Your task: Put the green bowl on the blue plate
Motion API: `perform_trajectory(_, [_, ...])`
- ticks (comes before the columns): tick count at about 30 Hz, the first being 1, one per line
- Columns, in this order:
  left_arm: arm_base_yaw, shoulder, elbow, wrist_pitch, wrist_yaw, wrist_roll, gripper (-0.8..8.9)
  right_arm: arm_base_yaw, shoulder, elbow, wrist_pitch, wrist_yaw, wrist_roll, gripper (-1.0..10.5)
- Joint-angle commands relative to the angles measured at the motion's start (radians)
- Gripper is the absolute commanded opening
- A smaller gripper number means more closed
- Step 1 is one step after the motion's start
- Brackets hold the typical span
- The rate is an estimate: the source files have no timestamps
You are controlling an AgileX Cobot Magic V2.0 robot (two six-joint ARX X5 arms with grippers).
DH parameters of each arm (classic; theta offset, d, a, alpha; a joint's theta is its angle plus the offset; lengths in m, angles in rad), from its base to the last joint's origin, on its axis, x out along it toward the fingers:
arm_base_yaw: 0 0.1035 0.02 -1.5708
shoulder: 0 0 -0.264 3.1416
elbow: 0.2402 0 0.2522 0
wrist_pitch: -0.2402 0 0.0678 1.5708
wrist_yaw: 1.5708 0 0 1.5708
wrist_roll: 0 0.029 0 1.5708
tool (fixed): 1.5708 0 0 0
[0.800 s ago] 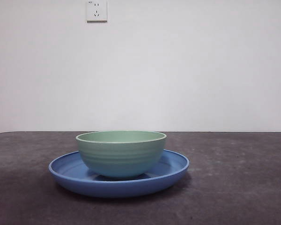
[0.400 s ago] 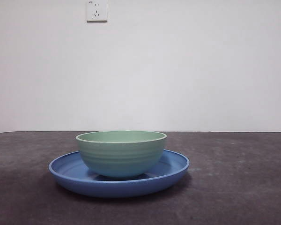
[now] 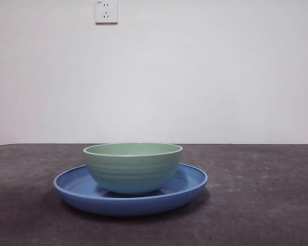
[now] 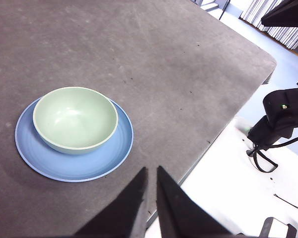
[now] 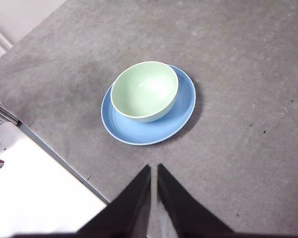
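The pale green bowl (image 3: 133,167) stands upright inside the blue plate (image 3: 192,180) on the dark table, and nothing touches either. From the left wrist view the green bowl (image 4: 75,118) rests slightly off-centre on the blue plate (image 4: 97,166). My left gripper (image 4: 152,171) is shut, held high and well back from the dishes, over the table's edge. The right wrist view shows the bowl (image 5: 144,90) and plate (image 5: 180,111) from above. There my right gripper (image 5: 153,167) is shut too, raised well away from them. Neither gripper shows in the front view.
A white wall with a power socket (image 3: 106,11) rises behind the table. The table's edge (image 4: 223,129) drops to a white base where the other arm's black mount (image 4: 280,119) stands. Another table edge (image 5: 54,158) runs near the right gripper.
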Motion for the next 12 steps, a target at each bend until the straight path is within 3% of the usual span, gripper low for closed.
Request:
perform_trajectory(1, [-0.006, 0.005, 0.006, 0.012, 0.002, 0.004, 0.24, 0.008, 0.005, 0.011, 0.010, -0.003, 0.009, 0.2])
perform_trajectory(12, [0.009, -0.004, 0.006, 0.011, 0.002, 0.004, 0.24, 0.008, 0.005, 0.011, 0.010, -0.003, 0.009, 0.2])
